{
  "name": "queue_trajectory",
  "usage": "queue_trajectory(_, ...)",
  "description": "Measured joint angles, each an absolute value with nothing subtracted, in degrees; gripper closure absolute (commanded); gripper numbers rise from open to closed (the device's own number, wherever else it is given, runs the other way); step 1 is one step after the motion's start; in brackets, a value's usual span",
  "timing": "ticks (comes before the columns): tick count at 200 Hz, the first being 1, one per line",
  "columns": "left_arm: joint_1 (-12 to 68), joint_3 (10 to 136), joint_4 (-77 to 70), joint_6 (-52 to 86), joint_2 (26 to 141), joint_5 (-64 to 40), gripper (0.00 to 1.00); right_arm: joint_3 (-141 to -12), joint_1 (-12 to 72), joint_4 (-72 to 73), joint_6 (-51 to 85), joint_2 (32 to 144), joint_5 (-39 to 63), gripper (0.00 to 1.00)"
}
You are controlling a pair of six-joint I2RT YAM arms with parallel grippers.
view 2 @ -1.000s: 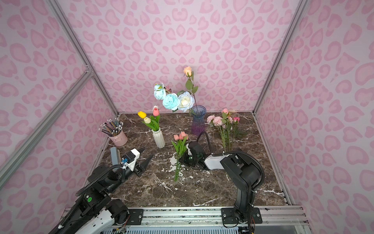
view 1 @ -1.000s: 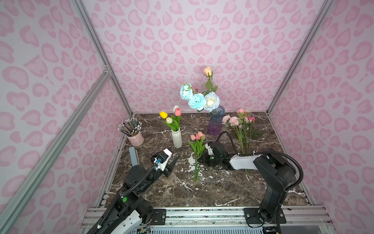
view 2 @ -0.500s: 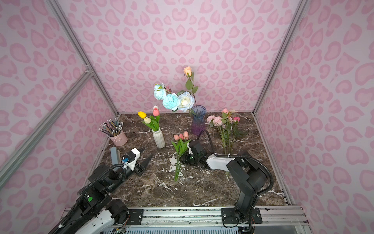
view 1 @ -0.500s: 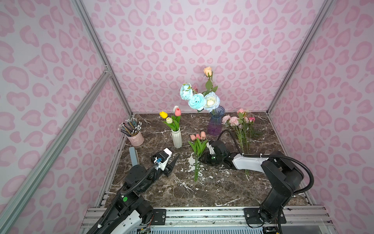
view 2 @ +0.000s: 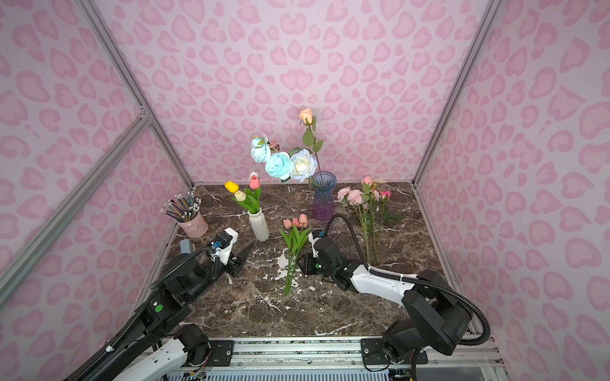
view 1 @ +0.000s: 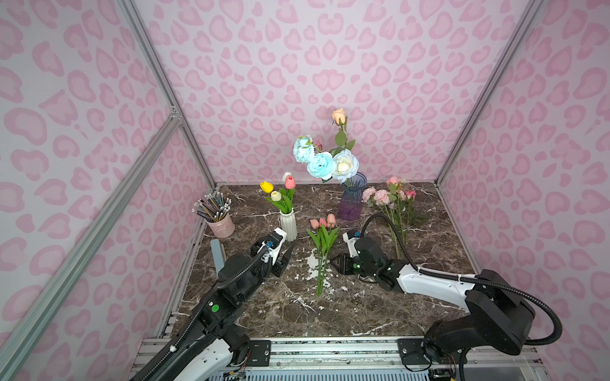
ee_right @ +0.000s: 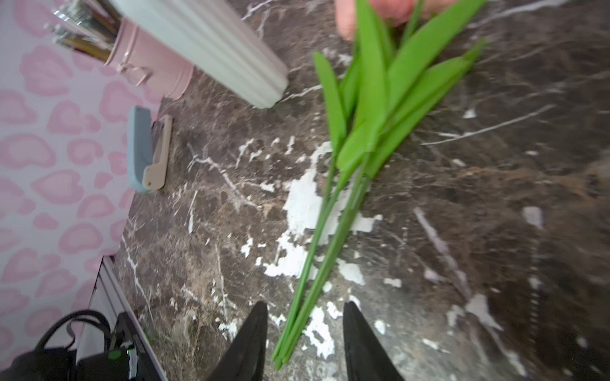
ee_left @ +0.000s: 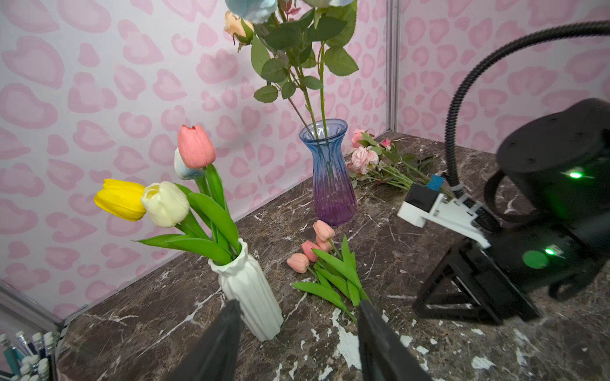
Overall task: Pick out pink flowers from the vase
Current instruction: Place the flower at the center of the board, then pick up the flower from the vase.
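Pink heart-print walls (view 1: 297, 66) close round a dark marble worktop (view 1: 363, 306). A bunch of pink tulips (view 1: 325, 227) lies on it, blooms to the back and stems running toward the front rail (view 1: 330, 344). Their cut ends sit loose below the parted right fingers (ee_right: 247, 346), which grip nothing. A pink tulip (ee_left: 196, 146) stands near upright in the white vase (ee_left: 247, 290), just ahead of the left fingers (ee_left: 221, 346), also spread and empty; that arm looks nearer. Pink roses (view 1: 383, 196) lie beside the blue vase (view 1: 350, 201). Behind its blue blooms (view 1: 318, 165), a reddish sprig (view 1: 319, 144) is too small to name.

Both arms stretched forward, the right one low, left gripper (ee_left: 299, 303) with jaws apart (the wider gap), right gripper (ee_right: 306, 305) parted too
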State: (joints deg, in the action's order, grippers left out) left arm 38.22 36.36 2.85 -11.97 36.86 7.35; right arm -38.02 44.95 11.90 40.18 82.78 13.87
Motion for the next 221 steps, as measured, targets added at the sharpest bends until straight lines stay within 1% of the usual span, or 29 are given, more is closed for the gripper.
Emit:
queue_trajectory(25, 36.4, 38.9, 0.9, -11.5, 43.6, 7.7, 0.47, -33.6, 45.6, 21.7, 38.0, 82.0, 13.5, 0.63)
queue_trajectory(43, 34.1, 41.3, -1.5, -10.9, 48.4, 6.7, 0.47, -29.1, 45.7, 30.3, 37.1, 81.0, 13.6, 0.64)
queue_trajectory(67, 30.7, 44.3, -5.5, -10.4, 54.4, 4.9, 0.47, -20.1, 47.5, 47.2, 35.4, 80.9, 12.7, 0.65)
queue_trajectory(81, 28.8, 46.3, -7.1, -10.3, 57.4, 3.5, 0.48, -14.2, 49.8, 58.8, 33.5, 83.2, 12.2, 0.65)
queue_trajectory(93, 27.5, 48.4, -8.4, -10.3, 60.0, 2.0, 0.52, -11.3, 50.5, 66.4, 32.1, 85.8, 12.2, 0.66)
queue_trajectory(105, 26.6, 50.3, -9.4, -10.3, 62.2, 0.9, 0.56, -11.0, 50.5, 71.8, 30.7, 87.2, 12.0, 0.66)
queue_trajectory(118, 26.0, 52.1, -10.6, -10.3, 64.7, -0.4, 0.64, -12.1, 50.6, 75.5, 29.7, 87.7, 12.5, 0.66)
queue_trajectory(124, 25.9, 52.8, -11.0, -10.5, 65.8, -1.0, 0.64, -12.4, 50.6, 77.2, 29.3, 87.9, 12.9, 0.66)
queue_trajectory(126, 25.9, 53.0, -11.1, -10.5, 66.2, -1.2, 0.68, -12.5, 50.6, 77.7, 29.2, 87.9, 13.1, 0.66)
queue_trajectory(128, 25.8, 53.2, -11.2, -10.5, 66.6, -1.4, 0.69, -12.5, 50.6, 78.1, 29.2, 88.0, 13.2, 0.66)
queue_trajectory(143, 25.6, 54.4, -11.6, -10.5, 68.8, -2.2, 0.72, -12.4, 50.1, 80.3, 28.9, 88.5, 13.6, 0.66)
queue_trajectory(156, 25.6, 55.1, -11.9, -10.5, 70.5, -2.7, 0.72, -11.8, 49.3, 81.9, 29.1, 88.9, 13.6, 0.67)
queue_trajectory(179, 25.6, 55.2, -12.3, -9.1, 71.9, -2.1, 0.67, -11.1, 48.4, 83.8, 29.9, 89.3, 13.6, 0.67)
queue_trajectory(221, 25.6, 56.4, -13.2, -6.6, 74.9, 3.2, 0.66, -11.1, 48.1, 84.6, 30.5, 89.5, 13.7, 0.67)
